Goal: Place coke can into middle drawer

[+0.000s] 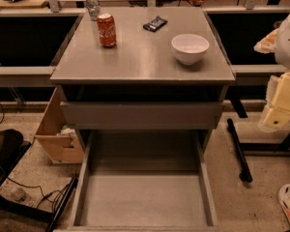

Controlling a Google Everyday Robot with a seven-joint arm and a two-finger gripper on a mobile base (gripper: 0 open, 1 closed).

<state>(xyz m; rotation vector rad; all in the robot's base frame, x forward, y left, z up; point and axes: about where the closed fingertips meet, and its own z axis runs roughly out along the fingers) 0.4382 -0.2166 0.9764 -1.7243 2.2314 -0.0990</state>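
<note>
We see the coke can [106,29] upright on the counter [140,62] left of the white bowl [190,48], middle drawer [145,202] open below the counter, gripper [276,116] lower right of the bowl, open or closed we cannot tell

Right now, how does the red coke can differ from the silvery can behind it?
The coke can is red with white lettering; the silvery can is grey. The coke can stands nearer the front, the silvery can at the back edge. Both stand upright on the cabinet top. The gripper hangs at the right, away from both.
</note>
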